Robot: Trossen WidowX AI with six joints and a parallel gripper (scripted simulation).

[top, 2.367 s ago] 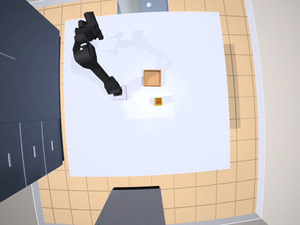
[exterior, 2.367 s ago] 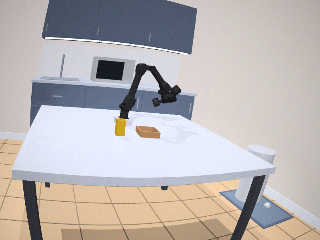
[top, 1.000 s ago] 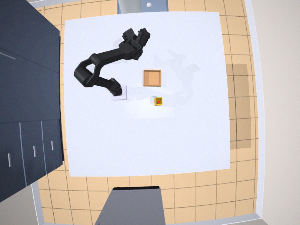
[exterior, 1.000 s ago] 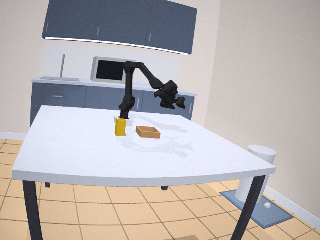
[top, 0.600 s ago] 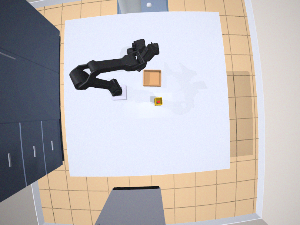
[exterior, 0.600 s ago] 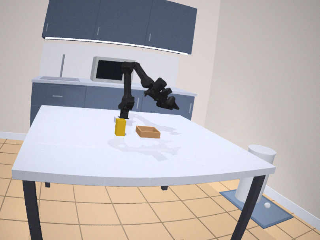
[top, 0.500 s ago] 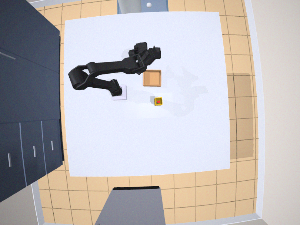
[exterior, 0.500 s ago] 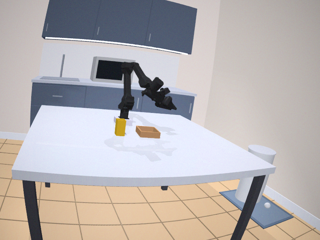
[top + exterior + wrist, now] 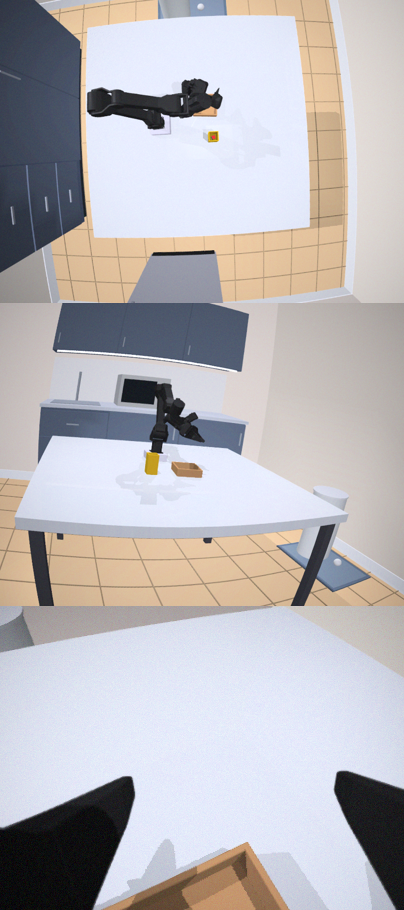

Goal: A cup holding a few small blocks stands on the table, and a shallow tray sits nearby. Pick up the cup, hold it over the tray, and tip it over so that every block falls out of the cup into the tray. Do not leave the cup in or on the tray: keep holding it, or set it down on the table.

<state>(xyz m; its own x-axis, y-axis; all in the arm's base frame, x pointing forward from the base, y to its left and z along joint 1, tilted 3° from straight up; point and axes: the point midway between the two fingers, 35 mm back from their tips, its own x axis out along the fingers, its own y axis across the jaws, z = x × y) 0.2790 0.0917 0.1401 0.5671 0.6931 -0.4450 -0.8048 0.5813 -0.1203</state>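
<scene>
My black two-fingered gripper (image 9: 219,95) (image 9: 199,437) (image 9: 233,783) spread wide above the table, yellow square upright cup (image 9: 208,136) (image 9: 151,464) apart from the shallow orange-brown tray (image 9: 205,115) (image 9: 189,473) (image 9: 267,876), red block (image 9: 213,137) visible only from above.

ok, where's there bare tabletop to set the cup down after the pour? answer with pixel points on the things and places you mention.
Bare patches on the table (image 9: 202,202) (image 9: 195,505): top view, the stretch between the yellow cup (image 9: 213,132) (image 9: 151,464) and the table edge nearest the grey cabinet (image 9: 182,277); also right of cup and tray (image 9: 213,115) (image 9: 187,472), toward the right edge. Crowded: around the tray, under the open hand.
</scene>
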